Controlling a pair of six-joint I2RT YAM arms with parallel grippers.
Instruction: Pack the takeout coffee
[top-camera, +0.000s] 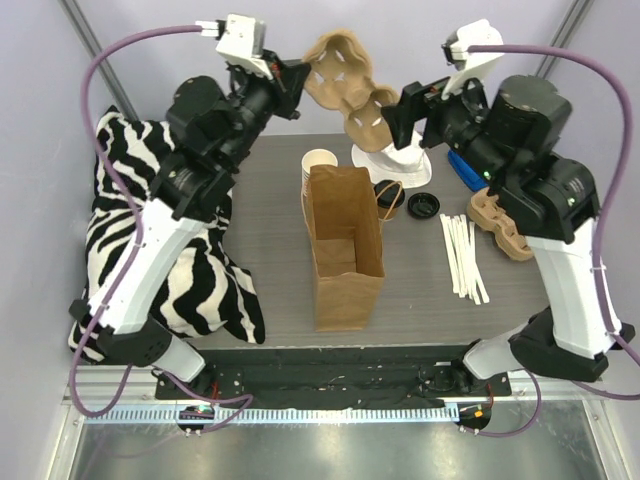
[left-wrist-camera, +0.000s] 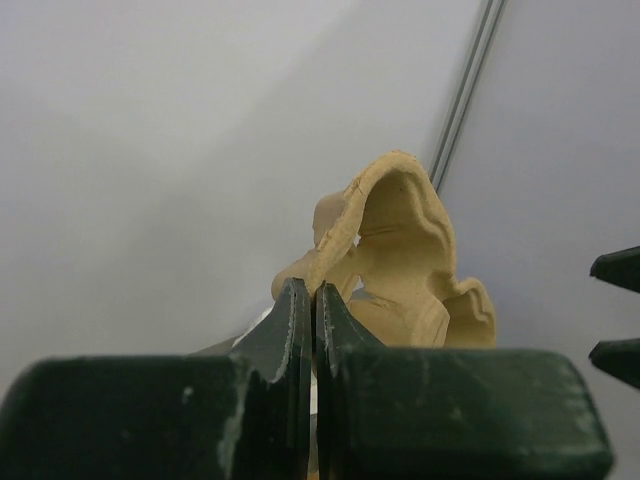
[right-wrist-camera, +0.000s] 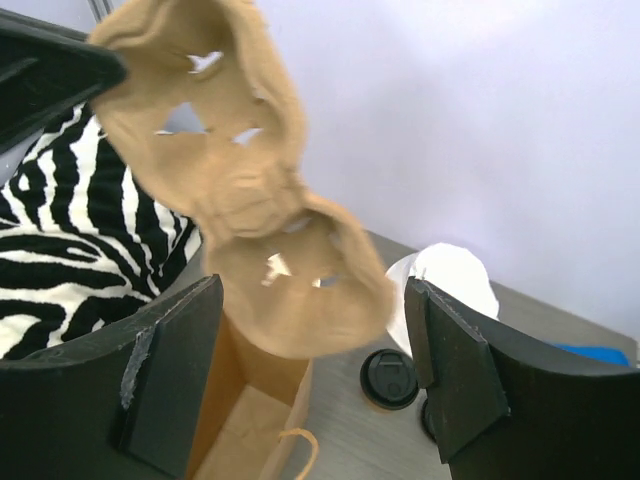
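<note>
The takeout coffee (top-camera: 390, 197), a cream cup with a black lid, stands on the table just right of the open brown paper bag (top-camera: 345, 245); the right wrist view shows its lid (right-wrist-camera: 388, 378). My left gripper (top-camera: 300, 78) is shut on the rim of a tan pulp cup tray (top-camera: 342, 72), holding it in the air above the table's far side; the left wrist view shows the jaws (left-wrist-camera: 312, 292) pinching the tray (left-wrist-camera: 405, 265). My right gripper (top-camera: 392, 118) is open, its fingers on either side of the tray's lower end (right-wrist-camera: 300, 290), not gripping it.
A stack of lidless cream cups (top-camera: 320, 168) stands behind the bag. A loose black lid (top-camera: 424, 204), a white pile (top-camera: 395, 160), white sticks (top-camera: 462, 255), a second pulp tray (top-camera: 500, 225) and a blue object (top-camera: 465, 170) lie at the right. A zebra cloth (top-camera: 150, 230) covers the left.
</note>
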